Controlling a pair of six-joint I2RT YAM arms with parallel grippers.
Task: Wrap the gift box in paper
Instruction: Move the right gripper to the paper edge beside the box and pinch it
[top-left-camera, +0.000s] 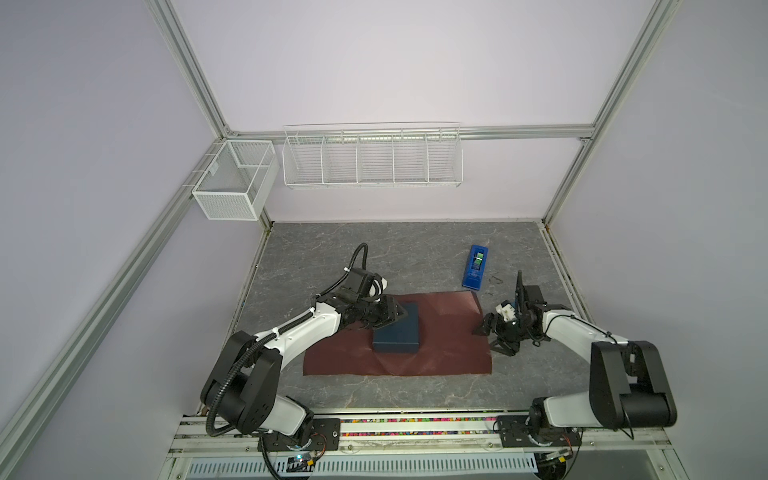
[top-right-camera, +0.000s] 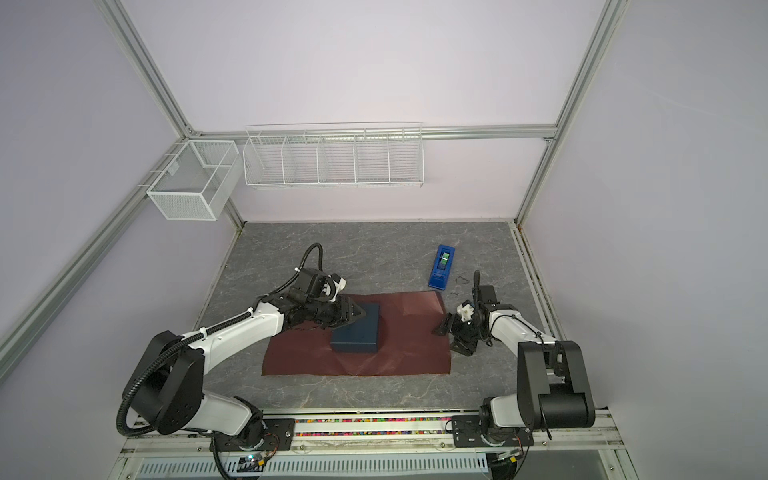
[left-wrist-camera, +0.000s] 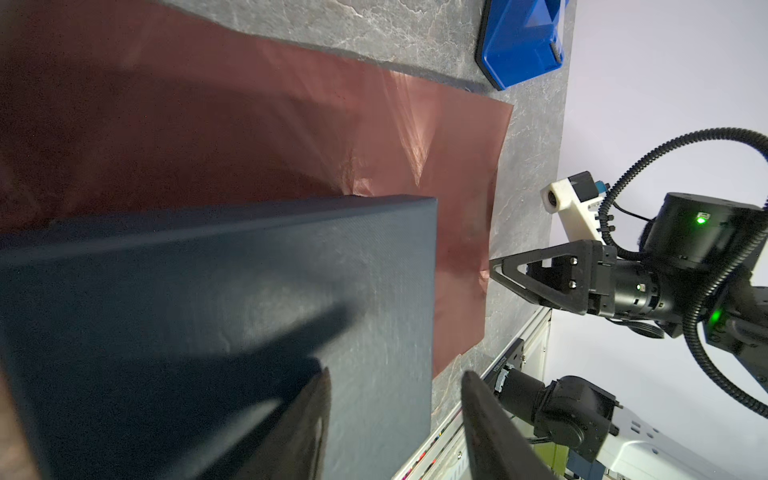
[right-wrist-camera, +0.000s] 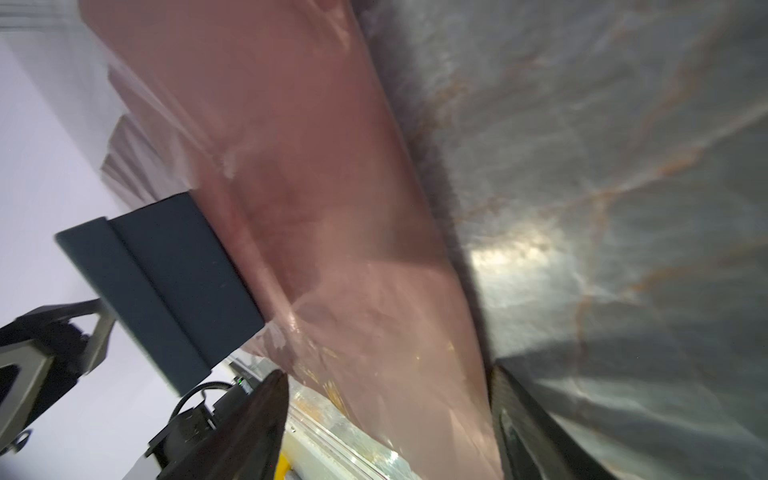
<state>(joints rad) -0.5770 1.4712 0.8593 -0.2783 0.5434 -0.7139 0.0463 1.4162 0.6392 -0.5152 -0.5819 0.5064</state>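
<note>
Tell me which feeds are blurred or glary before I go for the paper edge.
Right wrist view: the paper and table are smeared, with a bright glare patch on the table. Left wrist view: the gift box is soft up close, the tape dispenser sharper. Both top views: sharp, evenly lit.

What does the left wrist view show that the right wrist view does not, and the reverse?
Only the left wrist view: the blue tape dispenser and the right hand seen whole, open at the paper's edge. Only the right wrist view: the lid's step on the side of the gift box. Both views: the gift box, the paper and the grey table.
</note>
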